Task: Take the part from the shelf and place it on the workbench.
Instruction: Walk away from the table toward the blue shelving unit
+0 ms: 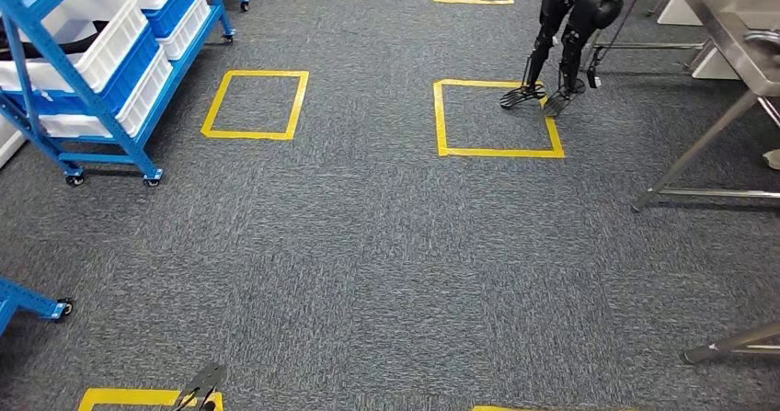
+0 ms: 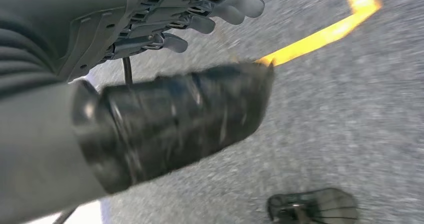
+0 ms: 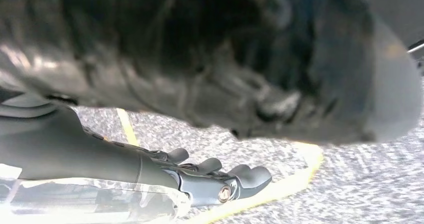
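fingers (image 2: 235, 3) of both hands hang loosely extended, holding nothing.

text: none legible | labels, brands, numbers: none can be read on the blue shelf (image 1: 87, 108), the white bins (image 1: 78, 48) or the workbench (image 1: 736, 25) | floor markings: plain yellow tape squares (image 1: 497, 117), no lettering seen | wrist views: too blurred for any text to be made out

Both hands hang low over open grey carpet (image 1: 368, 245), left hand (image 2: 190, 18) and right hand (image 3: 220, 181) with loose fingers holding nothing. Way ahead of the left hand sits the blue shelf cart (image 1: 87, 62); ahead of the right, another robot (image 1: 570, 25) and metal workbench legs (image 1: 699, 149).
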You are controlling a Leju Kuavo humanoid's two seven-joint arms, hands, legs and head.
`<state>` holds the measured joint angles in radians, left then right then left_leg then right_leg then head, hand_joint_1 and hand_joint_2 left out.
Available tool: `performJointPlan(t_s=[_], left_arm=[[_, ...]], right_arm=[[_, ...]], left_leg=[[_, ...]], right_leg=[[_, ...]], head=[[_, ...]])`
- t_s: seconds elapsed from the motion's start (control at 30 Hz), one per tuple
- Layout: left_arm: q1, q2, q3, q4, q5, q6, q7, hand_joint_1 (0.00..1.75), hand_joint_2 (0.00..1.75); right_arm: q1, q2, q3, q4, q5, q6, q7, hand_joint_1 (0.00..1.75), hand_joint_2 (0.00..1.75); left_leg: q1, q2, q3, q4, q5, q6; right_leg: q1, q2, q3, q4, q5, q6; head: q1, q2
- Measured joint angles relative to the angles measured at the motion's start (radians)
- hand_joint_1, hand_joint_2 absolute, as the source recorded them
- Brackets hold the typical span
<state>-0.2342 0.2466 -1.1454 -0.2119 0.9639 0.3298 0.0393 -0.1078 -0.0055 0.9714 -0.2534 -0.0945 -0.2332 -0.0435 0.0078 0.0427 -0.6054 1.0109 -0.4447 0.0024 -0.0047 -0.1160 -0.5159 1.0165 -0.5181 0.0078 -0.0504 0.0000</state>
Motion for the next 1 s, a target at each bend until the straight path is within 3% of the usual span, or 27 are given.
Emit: performJointPlan(t_s=[0.07, 0.13, 0.2, 0.23, 0.27, 0.3, 0.37, 0.43, 0.5, 0.57, 0.63, 0.7, 0.73, 0.77, 0.8, 0.87, 0.93, 1.0], left_arm=[[0.021, 0.005, 0.002, 0.000, 0.011, 0.003, -0.009, 0.00, 1.75], [0.028, 0.007, 0.004, 0.000, 0.013, 0.004, -0.010, 0.00, 1.75], [0.032, 0.008, 0.008, 0.000, 0.019, 0.010, -0.008, 0.00, 1.75], [0.035, 0.008, 0.010, 0.000, 0.027, 0.014, -0.007, 0.00, 1.75], [0.040, 0.008, 0.014, 0.000, 0.037, 0.017, -0.009, 0.00, 1.75], [0.046, 0.009, 0.018, 0.000, 0.049, 0.020, -0.014, 0.00, 1.75], [0.058, 0.010, 0.029, 0.000, 0.076, 0.025, -0.029, 0.00, 1.75], [0.072, 0.014, 0.043, 0.000, 0.105, 0.028, -0.044, 0.00, 1.75], [0.091, 0.020, 0.057, 0.001, 0.126, 0.029, -0.052, 0.00, 1.75], [0.105, 0.023, 0.068, 0.001, 0.137, 0.027, -0.056, 0.00, 1.75], [0.108, 0.024, 0.079, 0.001, 0.140, 0.027, -0.059, 0.00, 1.75], [0.108, 0.025, 0.089, 0.001, 0.137, 0.030, -0.063, 0.00, 1.75], [0.109, 0.025, 0.092, 0.001, 0.133, 0.035, -0.070, 0.00, 1.75], [0.110, 0.026, 0.093, 0.001, 0.128, 0.042, -0.077, 0.00, 1.75], [0.111, 0.027, 0.094, 0.001, 0.123, 0.048, -0.085, 0.00, 1.75], [0.107, 0.032, 0.095, 0.001, 0.114, 0.054, -0.093, 0.00, 1.75], [0.101, 0.036, 0.096, 0.001, 0.110, 0.053, -0.093, 0.00, 1.75], [0.102, 0.039, 0.096, 0.002, 0.110, 0.052, -0.090, 0.00, 1.75]], right_arm=[[-0.003, -0.002, 0.000, 0.000, -0.011, -0.003, -0.019, 0.00, 0.00], [-0.007, -0.004, 0.000, 0.000, -0.016, 0.002, -0.026, 0.00, 0.00], [-0.014, -0.003, 0.002, 0.000, -0.006, 0.018, -0.018, 0.00, 0.00], [-0.020, -0.003, 0.004, -0.001, 0.001, 0.029, -0.011, 0.00, 0.00], [-0.026, -0.002, 0.007, -0.001, 0.005, 0.041, -0.003, 0.00, 0.00], [-0.033, -0.002, 0.010, -0.002, 0.001, 0.053, 0.004, 0.00, 0.00], [-0.044, -0.002, 0.012, -0.002, -0.029, 0.073, 0.017, 0.00, 0.00], [-0.052, -0.002, 0.012, -0.002, -0.055, 0.091, 0.023, 0.00, 0.00], [-0.060, -0.002, 0.012, -0.002, -0.054, 0.105, 0.026, 0.00, 0.00], [-0.066, -0.003, 0.012, -0.002, -0.039, 0.110, 0.028, 0.00, 0.00], [-0.069, -0.003, 0.013, -0.002, -0.019, 0.111, 0.029, 0.00, 0.00], [-0.070, -0.003, 0.018, -0.003, 0.013, 0.116, 0.030, 0.00, 0.00], [-0.071, -0.003, 0.023, -0.003, 0.032, 0.119, 0.030, 0.00, 0.00], [-0.073, -0.003, 0.029, -0.003, 0.049, 0.121, 0.031, 0.00, 0.00], [-0.075, -0.002, 0.035, -0.003, 0.062, 0.121, 0.032, 0.00, 0.00], [-0.080, -0.002, 0.044, -0.003, 0.075, 0.122, 0.032, 0.00, 0.00], [-0.084, -0.003, 0.052, -0.003, 0.076, 0.124, 0.032, 0.00, 0.00], [-0.087, -0.003, 0.057, -0.004, 0.063, 0.128, 0.032, 0.00, 0.00]], left_leg=[[0.003, -0.021, 0.004, -0.006, 0.003, 0.011], [0.004, -0.044, 0.005, -0.009, 0.005, 0.021], [0.001, -0.073, 0.004, -0.008, 0.004, 0.025], [0.000, -0.089, 0.005, -0.008, 0.004, 0.025], [-0.001, -0.105, 0.006, -0.007, 0.004, 0.025], [-0.001, -0.120, 0.007, -0.006, 0.004, 0.024], [-0.001, -0.147, 0.005, 0.000, 0.002, 0.019], [0.000, -0.172, -0.002, 0.003, 0.002, 0.009], [0.004, -0.190, -0.007, -0.001, 0.006, -0.004], [0.002, -0.149, -0.021, 0.024, -0.009, -0.014], [0.001, -0.081, -0.070, 0.123, -0.060, -0.023], [0.004, -0.057, -0.133, 0.246, -0.110, -0.031], [0.005, -0.054, -0.148, 0.273, -0.111, -0.033], [0.005, -0.051, -0.142, 0.262, -0.095, -0.034], [0.005, -0.042, -0.115, 0.211, -0.063, -0.034], [0.000, -0.004, -0.040, 0.073, -0.006, -0.027], [-0.008, 0.016, -0.002, 0.004, 0.009, -0.012], [-0.011, -0.003, -0.001, -0.001, 0.007, 0.001]], right_leg=[[-0.005, 0.038, -0.011, 0.035, -0.030, 0.009], [-0.007, 0.089, -0.062, 0.147, -0.092, 0.010], [-0.005, 0.107, -0.124, 0.267, -0.135, 0.008], [-0.005, 0.110, -0.138, 0.285, -0.128, 0.006], [-0.005, 0.114, -0.133, 0.265, -0.102, 0.003], [-0.005, 0.122, -0.112, 0.210, -0.063, 0.000], [-0.009, 0.172, -0.060, 0.081, 0.000, -0.007], [-0.009, 0.206, -0.037, 0.023, 0.015, -0.012], [-0.007, 0.187, -0.031, 0.015, 0.017, -0.021], [-0.010, 0.162, -0.021, 0.002, 0.023, -0.035], [-0.008, 0.131, -0.012, -0.005, 0.024, -0.044], [-0.004, 0.097, -0.009, -0.005, 0.019, -0.048], [-0.003, 0.080, -0.007, -0.005, 0.016, -0.048], [-0.003, 0.065, -0.005, -0.004, 0.013, -0.047], [-0.003, 0.051, 0.000, -0.004, 0.009, -0.046], [0.000, 0.027, 0.010, -0.004, -0.001, -0.038], [0.005, 0.008, 0.018, -0.004, -0.010, -0.028], [0.008, -0.008, 0.025, -0.007, -0.015, -0.019]], head=[[0.003, 0.000], [0.006, 0.000], [0.006, 0.000], [0.006, 0.000], [0.006, 0.000], [0.006, 0.000], [0.006, 0.000], [0.005, 0.000], [0.005, 0.000], [0.002, 0.000], [-0.003, 0.000], [-0.004, 0.000], [-0.004, 0.000], [-0.004, 0.000], [-0.004, 0.000], [-0.005, 0.000], [-0.003, 0.000], [-0.001, 0.000]])
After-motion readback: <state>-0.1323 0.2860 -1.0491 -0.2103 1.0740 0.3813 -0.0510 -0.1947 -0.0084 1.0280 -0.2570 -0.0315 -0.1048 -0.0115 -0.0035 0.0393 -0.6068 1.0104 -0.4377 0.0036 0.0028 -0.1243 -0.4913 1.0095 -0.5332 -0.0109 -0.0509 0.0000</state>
